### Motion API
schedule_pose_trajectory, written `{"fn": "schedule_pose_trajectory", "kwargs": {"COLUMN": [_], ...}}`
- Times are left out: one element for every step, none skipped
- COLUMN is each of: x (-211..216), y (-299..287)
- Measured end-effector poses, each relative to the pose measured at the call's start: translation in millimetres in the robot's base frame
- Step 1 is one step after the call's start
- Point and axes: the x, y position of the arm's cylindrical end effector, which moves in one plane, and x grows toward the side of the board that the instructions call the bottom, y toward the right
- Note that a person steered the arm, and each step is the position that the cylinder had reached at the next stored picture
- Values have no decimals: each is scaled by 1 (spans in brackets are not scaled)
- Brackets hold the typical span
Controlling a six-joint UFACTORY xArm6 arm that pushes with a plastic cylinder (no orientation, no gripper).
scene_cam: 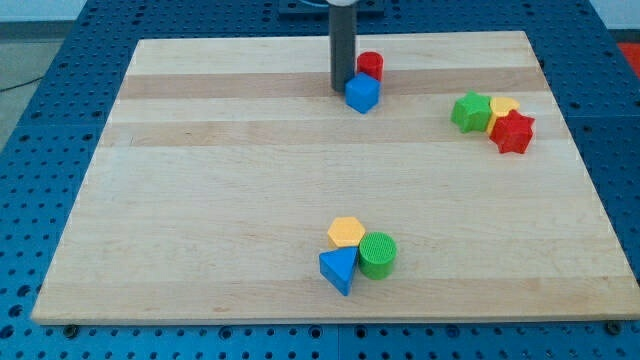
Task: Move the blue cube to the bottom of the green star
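Blue cube (pixel 362 94): near the view's top centre of the table (pixel 200 200), touching or just in front of a red cylinder (pixel 370 66) at its upper right.
End effector: a plain dark rod with no jaws to spread or press together, so it pinches nothing; its tip (pixel 343 91) stands just at the cube's left face, touching or nearly so.
Green star (pixel 470 111): toward the view's right, upper part of the table, pressed against a yellow block (pixel 503 108) and a red star (pixel 513 132); well apart from the cube.
Goal spot: bare wood just below the green star, left of the red star.
Handling, as judged: the cube looks small, rigid and light, likely to slide easily on smooth wood and to spin if pushed off-centre.
Contact point, as judged: the middle of the cube's upper-left side, to drive it rightward and slightly down.
Risk: the red cylinder may get dragged along; the red star crowds the goal.
Containers: 0 in view; nothing holds anything.
Other blocks: 1 yellow hexagon (pixel 346 232), 1 green cylinder (pixel 378 254), 1 blue triangle (pixel 339 269), clustered at bottom centre.
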Motion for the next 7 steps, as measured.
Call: {"fn": "schedule_pose_trajectory", "kwargs": {"x": [25,44,55,60,70,79,83], "y": [21,37,54,71,91,99,104]}}
